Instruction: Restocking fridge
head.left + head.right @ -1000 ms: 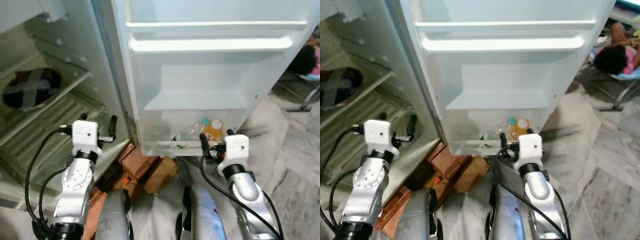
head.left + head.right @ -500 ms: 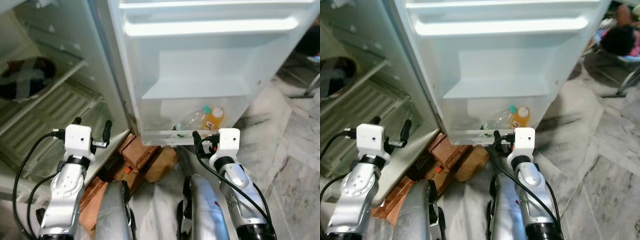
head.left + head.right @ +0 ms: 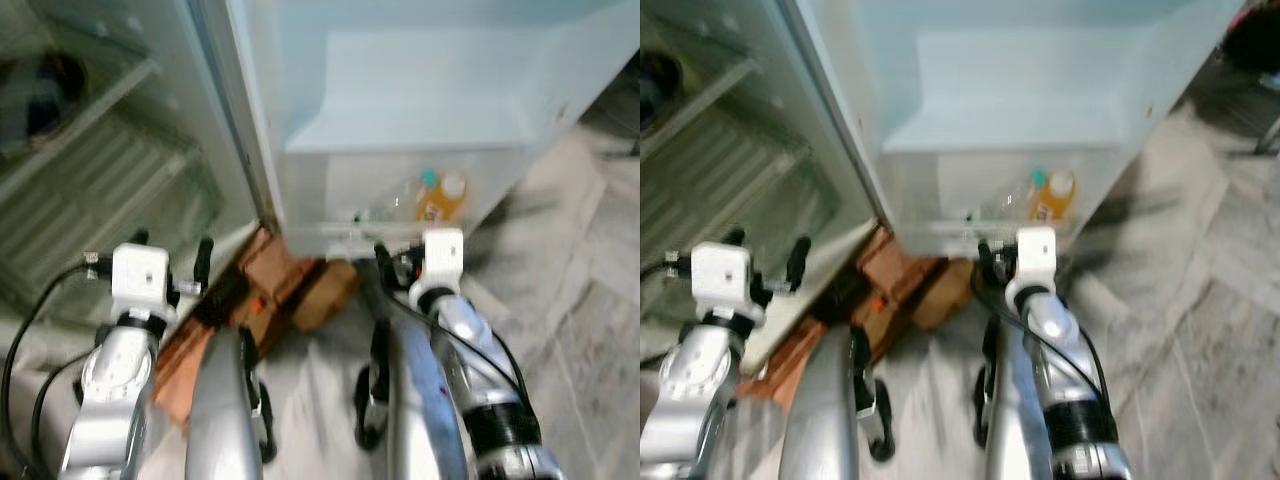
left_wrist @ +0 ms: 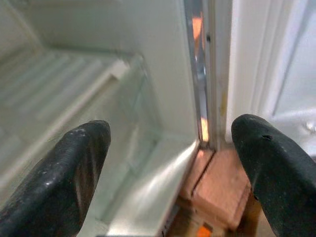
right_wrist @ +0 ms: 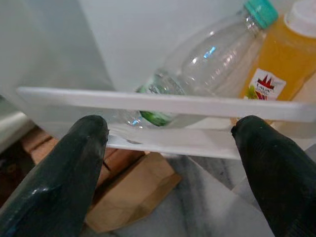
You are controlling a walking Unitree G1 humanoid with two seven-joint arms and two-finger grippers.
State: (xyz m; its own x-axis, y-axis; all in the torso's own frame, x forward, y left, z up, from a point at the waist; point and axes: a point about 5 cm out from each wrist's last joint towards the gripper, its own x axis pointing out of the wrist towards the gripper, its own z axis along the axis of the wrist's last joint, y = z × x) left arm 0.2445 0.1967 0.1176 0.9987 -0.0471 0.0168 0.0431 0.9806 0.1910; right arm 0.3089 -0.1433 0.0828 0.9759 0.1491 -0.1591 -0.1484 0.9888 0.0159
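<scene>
- Right gripper (image 5: 168, 148): raised before the lowest door bin, fingers (image 5: 64, 173) spread wide, holding nothing.
- Left gripper (image 4: 168, 163): raised at the foot of the open fridge compartment, fingers (image 4: 59, 177) wide apart, empty.
- Cardboard boxes (image 3: 270, 295): brown, on the floor under the door, between the two arms.
- Door bin (image 5: 163, 103): clear-fronted, lowest on the fridge door (image 3: 430, 90). Contents: a clear bottle (image 5: 197, 64) with a teal cap, lying tilted; an orange juice bottle (image 5: 274, 59) with a white cap, upright, just beside it.
- Fridge compartment (image 4: 98, 94): ribbed white shelves behind the left gripper.
- Change since half a second ago: the head view has tipped downward and blurred; the upper door shelves have left the picture; both grippers hold the same open pose.
</scene>
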